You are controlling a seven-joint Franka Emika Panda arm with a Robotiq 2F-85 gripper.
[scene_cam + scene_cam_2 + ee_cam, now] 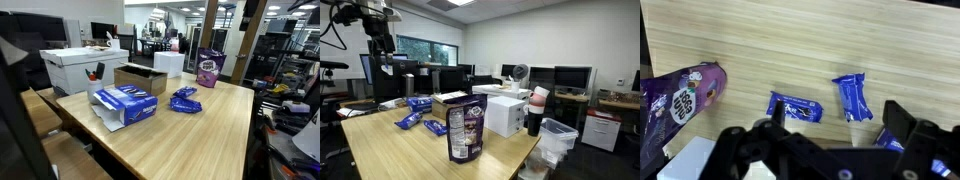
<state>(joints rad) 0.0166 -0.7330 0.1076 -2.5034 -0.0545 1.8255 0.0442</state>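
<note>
Fingers of the hand [820,130] stand wide apart with nothing between them, coming into the wrist view from the bottom edge. In an exterior view the hand [386,60] hangs high over the far end of the wooden worktop [790,40], well clear of everything on it. Nearest below it in the wrist view is the left blue packet [795,108], lying flat on the wood, with the right blue packet [851,97] near it but apart from it. A blue carton [890,142] shows only in part behind the right finger. To the left of them a purple bag [680,100] reaches in from the edge of the wrist view, well apart from the packets; in both exterior views it stands upright at one end of the worktop. The open blue carton [125,103] lies on the worktop near the two blue packets, with a brown cardboard box [140,77] behind it and a white box [505,115] farther along. A dark cup [535,115] stands just beside the white box.
</note>
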